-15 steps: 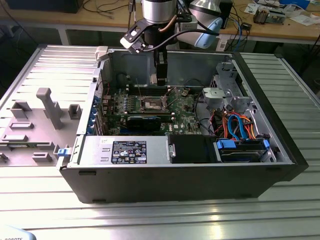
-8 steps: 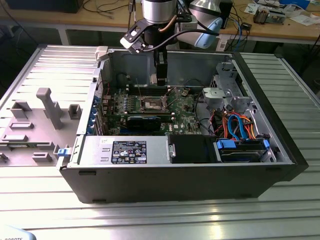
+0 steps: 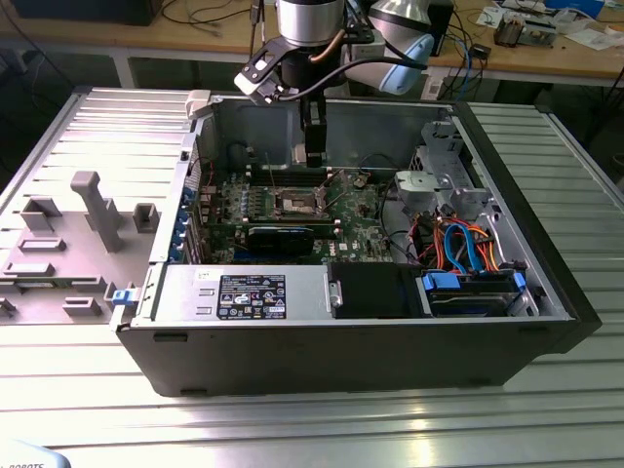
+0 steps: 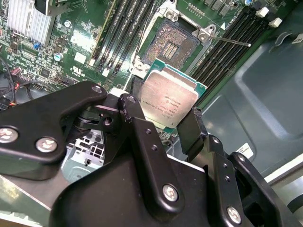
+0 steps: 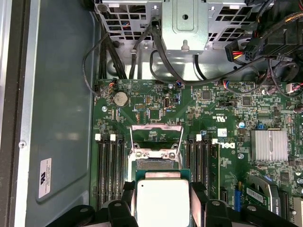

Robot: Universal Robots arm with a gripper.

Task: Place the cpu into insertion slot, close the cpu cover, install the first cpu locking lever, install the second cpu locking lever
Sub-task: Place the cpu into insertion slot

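Note:
My gripper (image 4: 163, 113) is shut on the cpu (image 4: 169, 97), a flat square chip with a silver-grey top on a green edge, held by two opposite sides between black fingers (image 4: 137, 118). In the first wrist view the cpu (image 5: 162, 198) hangs between the fingers, just short of the insertion slot (image 5: 156, 163). The slot (image 4: 173, 45) lies bare, its dark contact field showing. The cpu cover (image 5: 156, 127) stands raised at the slot's far side. A thin locking lever (image 4: 232, 41) sticks out from one corner. In the exterior view the gripper (image 3: 314, 151) hovers over the slot (image 3: 295, 203) inside the open case.
Long memory slots (image 5: 109, 170) flank the socket on both sides. A finned heatsink (image 5: 269, 144), a black card (image 3: 281, 237), a drive cage (image 3: 439, 180) with cables and the power supply (image 3: 249, 292) crowd the case. A grey fixture plate (image 3: 78, 234) lies at the exterior view's left.

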